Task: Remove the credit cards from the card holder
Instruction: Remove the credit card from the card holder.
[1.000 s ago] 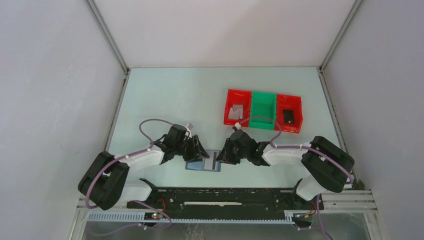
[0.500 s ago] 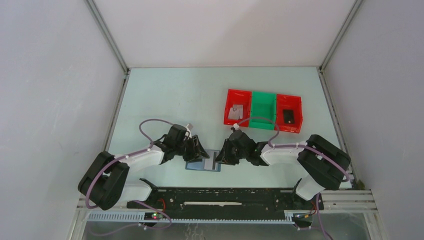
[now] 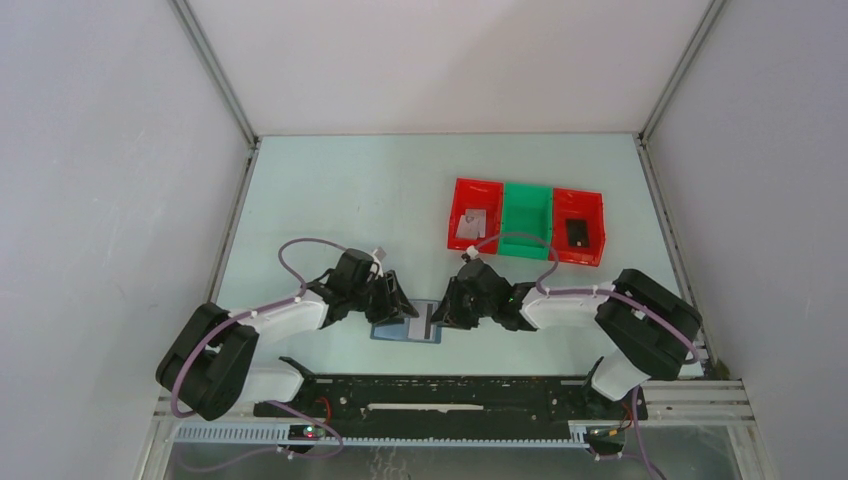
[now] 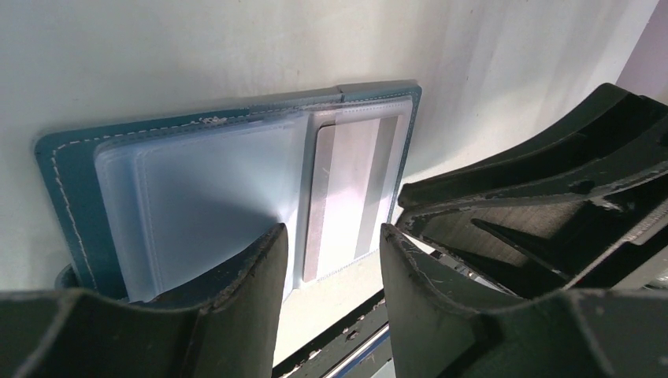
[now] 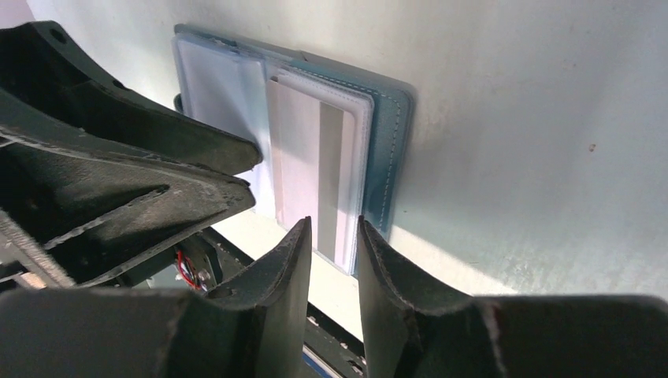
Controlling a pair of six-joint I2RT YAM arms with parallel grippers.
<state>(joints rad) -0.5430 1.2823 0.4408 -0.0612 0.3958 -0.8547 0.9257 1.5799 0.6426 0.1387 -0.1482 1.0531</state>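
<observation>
In the top view the holder (image 3: 405, 327) lies open and flat on the surface (image 3: 350, 200), near the front edge and between the two arms. The left claw (image 3: 399, 304) hangs over its left half and the right claw (image 3: 448, 311) over its right edge, the two claws close to each other. Well behind them stand three bins in a row: a red bin (image 3: 478, 186) with a grey card (image 3: 470, 224) in it, a green bin (image 3: 527, 215), and a second red bin (image 3: 580, 194) with a black card (image 3: 577, 233). In the left wrist view the holder (image 4: 67, 165) shows its teal cover and clear sleeves; a striped card (image 4: 350, 189) sits in the far sleeve. The left claw (image 4: 331, 291) is released, its fingers (image 4: 244, 291) spread with nothing between them, one tip low over the clear sleeve; whether it touches I cannot tell. The right claw (image 4: 551, 205) is just beside the holder's far edge. In the right wrist view the striped card (image 5: 311, 165) lies in its sleeve in the holder (image 5: 391, 126). The right claw (image 5: 331, 276) is released, with a narrow gap between its fingers (image 5: 276, 283), which sit either side of the card's near end and clamp nothing. The left claw (image 5: 118, 173) fills the left side.
</observation>
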